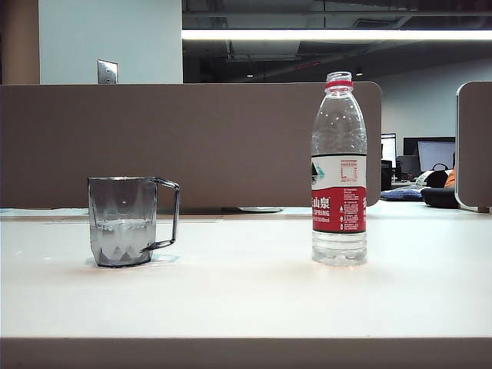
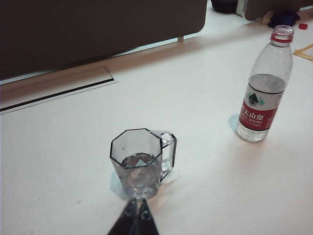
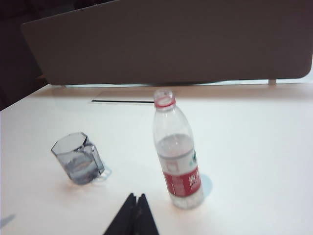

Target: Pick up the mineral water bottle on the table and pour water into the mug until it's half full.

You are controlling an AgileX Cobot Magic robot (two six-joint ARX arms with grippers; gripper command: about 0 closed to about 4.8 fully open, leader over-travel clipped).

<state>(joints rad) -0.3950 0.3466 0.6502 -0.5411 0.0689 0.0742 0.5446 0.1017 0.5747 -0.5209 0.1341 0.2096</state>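
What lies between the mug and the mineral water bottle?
Only bare table: the exterior view shows nothing between the mug and the mineral water bottle.

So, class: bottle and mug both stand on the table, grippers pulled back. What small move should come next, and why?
Probably none beyond staying retracted: the mug already looks about half full of water, the mineral water bottle stands upright, uncapped and free, and the left gripper and right gripper are shut, holding nothing.

Showing only as closed dark tips at the picture edges: left gripper (image 2: 135, 215) and right gripper (image 3: 134, 215), arms cut off, both missing from the exterior view. Reading too small on the bottle (image 1: 339, 173) label. Blurring behind the divider (image 1: 192, 142): far office clutter.
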